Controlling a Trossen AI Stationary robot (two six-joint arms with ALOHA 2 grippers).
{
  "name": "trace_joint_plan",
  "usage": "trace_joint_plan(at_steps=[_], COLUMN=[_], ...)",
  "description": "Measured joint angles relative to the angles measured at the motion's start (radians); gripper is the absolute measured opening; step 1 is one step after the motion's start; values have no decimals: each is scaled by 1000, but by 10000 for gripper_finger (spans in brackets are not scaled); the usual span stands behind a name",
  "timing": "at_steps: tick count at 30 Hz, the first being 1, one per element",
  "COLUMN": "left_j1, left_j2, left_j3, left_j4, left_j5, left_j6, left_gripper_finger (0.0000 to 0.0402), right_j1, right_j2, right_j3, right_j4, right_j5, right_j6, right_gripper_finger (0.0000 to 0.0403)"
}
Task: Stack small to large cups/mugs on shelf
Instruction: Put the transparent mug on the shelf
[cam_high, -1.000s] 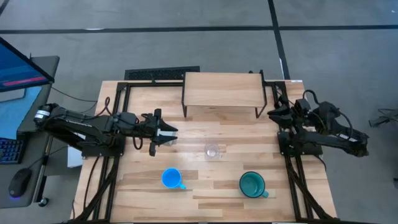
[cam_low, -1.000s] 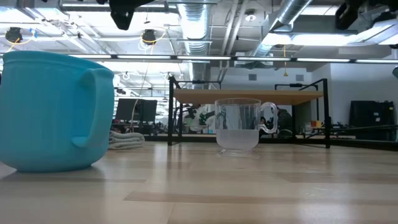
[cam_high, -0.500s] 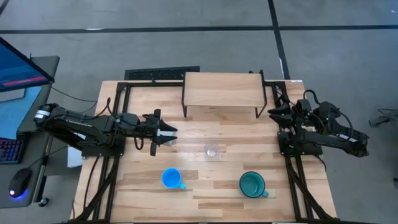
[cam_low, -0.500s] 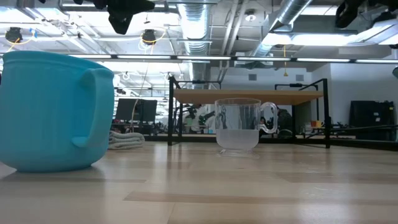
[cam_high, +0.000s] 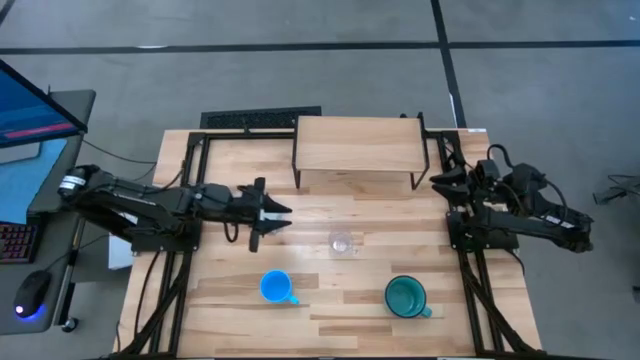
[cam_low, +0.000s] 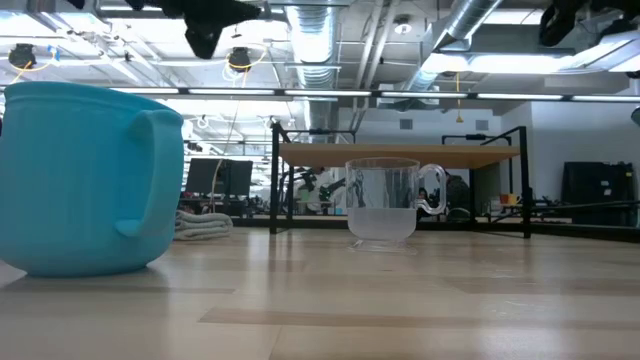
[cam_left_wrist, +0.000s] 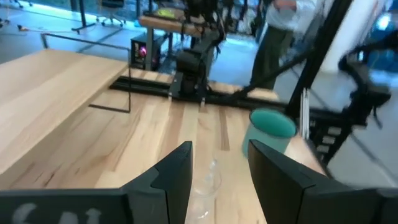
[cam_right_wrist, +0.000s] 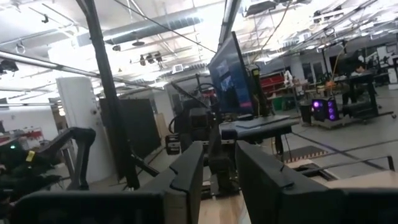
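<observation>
The tiny clear glass cup (cam_high: 341, 242) stands upright on the tabletop's middle; it also shows in the low view (cam_low: 385, 205) and the left wrist view (cam_left_wrist: 208, 182). The blue mug (cam_high: 275, 287) and the larger teal mug (cam_high: 406, 296) stand upright near the front edge. The light-wood shelf (cam_high: 358, 145) stands on black legs at the back. My left gripper (cam_high: 275, 215) is open and empty, raised above the table, left of the glass cup, pointing at it (cam_left_wrist: 221, 168). My right gripper (cam_high: 440, 180) is open and empty by the shelf's right end.
Black frame rails (cam_high: 185, 180) run along both table sides and the back. In the low view the blue mug (cam_low: 90, 180) fills the left foreground. A person (cam_left_wrist: 280, 25) stands beyond the table's right side. A desk with a monitor (cam_high: 30, 110) stands to the left.
My left gripper has gone a little toward the table's right edge, toward the glass cup, staying open and above the table. The cups and mugs have not moved.
</observation>
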Motion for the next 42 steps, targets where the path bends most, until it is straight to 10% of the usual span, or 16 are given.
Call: trace_joint_plan(at_steps=[24,42], left_j1=[0,17], left_j2=[593,747], left_j3=[600,701], left_j4=[-487,-581], left_j5=[117,167], left_j6=[367,413], left_gripper_finger=[146,146], right_j1=[0,0], right_j2=[0,1], right_j3=[-1,-1], right_j4=[-168,-241], right_j5=[72,71], right_j6=[0,2], right_gripper_finger=[118,118])
